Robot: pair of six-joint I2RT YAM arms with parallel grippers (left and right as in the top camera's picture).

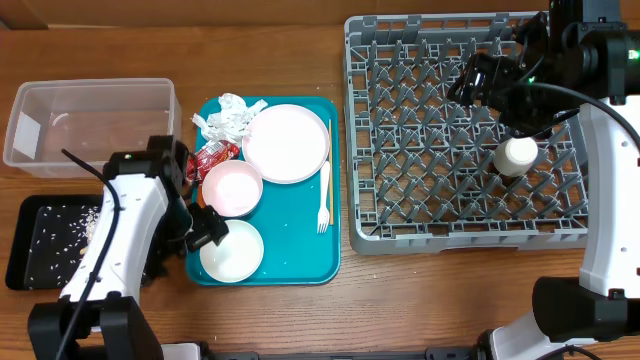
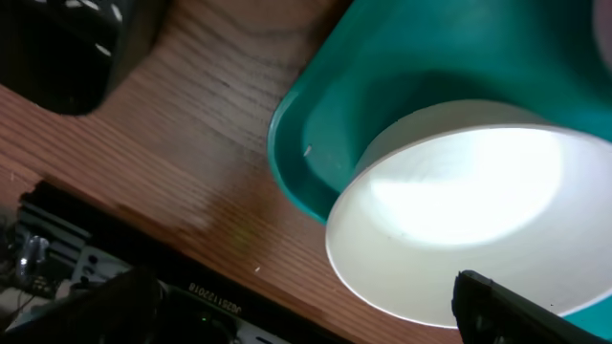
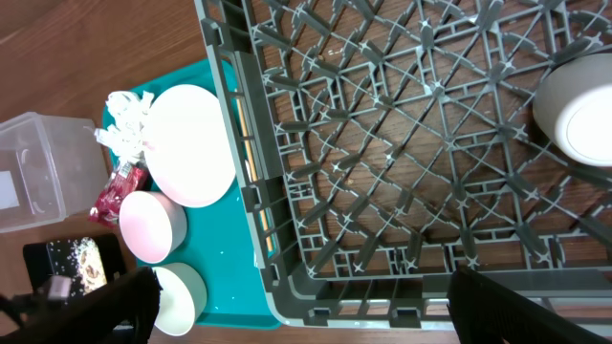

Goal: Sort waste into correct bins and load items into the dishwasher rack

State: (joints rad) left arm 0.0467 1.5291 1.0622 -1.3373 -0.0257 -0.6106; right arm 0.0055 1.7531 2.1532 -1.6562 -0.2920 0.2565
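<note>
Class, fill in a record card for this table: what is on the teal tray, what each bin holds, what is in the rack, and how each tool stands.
On teal tray: white plate, pink bowl, white bowl, fork, crumpled napkin, red wrapper
Clear tub: no waste seen inside
Black tray: scattered rice
Rack: one white cup
Left tool: open, close to the white bowl
Right tool: open, above the rack, holding nothing
</note>
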